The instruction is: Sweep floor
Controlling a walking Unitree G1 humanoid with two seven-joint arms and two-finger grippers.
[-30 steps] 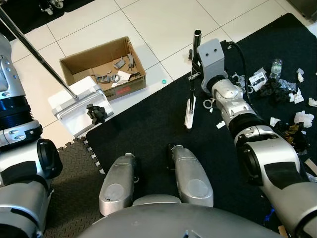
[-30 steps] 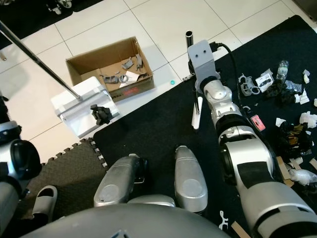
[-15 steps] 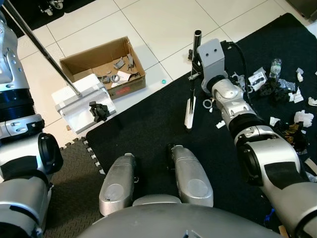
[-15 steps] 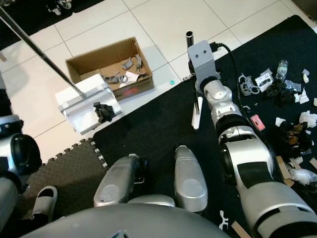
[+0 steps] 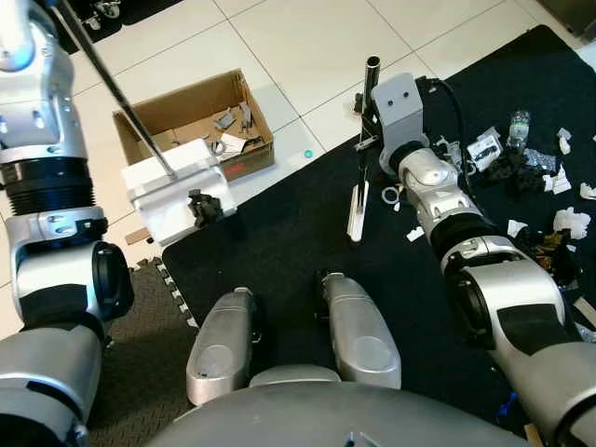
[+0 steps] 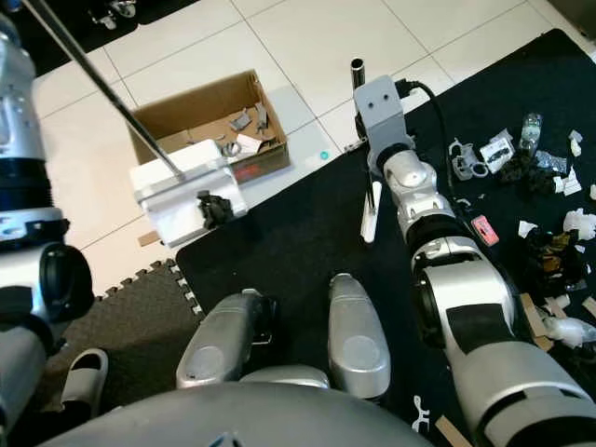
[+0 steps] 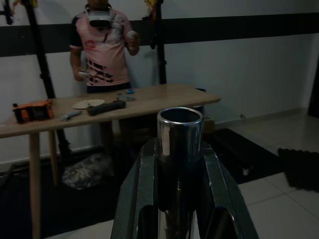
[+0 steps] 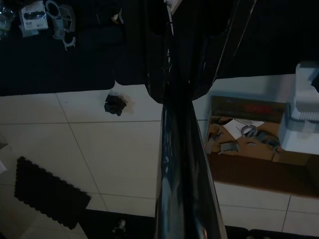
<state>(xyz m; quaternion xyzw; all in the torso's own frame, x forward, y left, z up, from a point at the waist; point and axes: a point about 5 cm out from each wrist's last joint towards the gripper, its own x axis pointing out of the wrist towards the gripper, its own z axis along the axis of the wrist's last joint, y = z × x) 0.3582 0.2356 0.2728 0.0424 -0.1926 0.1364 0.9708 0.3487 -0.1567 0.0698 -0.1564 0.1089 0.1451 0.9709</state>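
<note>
Dustpan point(image 5: 177, 191) with black scrap beside cardboard box point(image 5: 191, 107)

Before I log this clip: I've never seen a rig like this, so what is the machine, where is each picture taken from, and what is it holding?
It is a humanoid robot sweeping a floor. The two head views look down past its silver body; each wrist view looks along one gripper's black fingers. The left gripper is shut on a metal pole, the handle of a white dustpan carrying a dark clump of debris beside a cardboard box that holds scraps. The right gripper is shut on a black broom handle, its white broom head on the black mat. More litter lies on the mat to the robot's right. The left wrist view also shows a person behind a wooden table.
</note>
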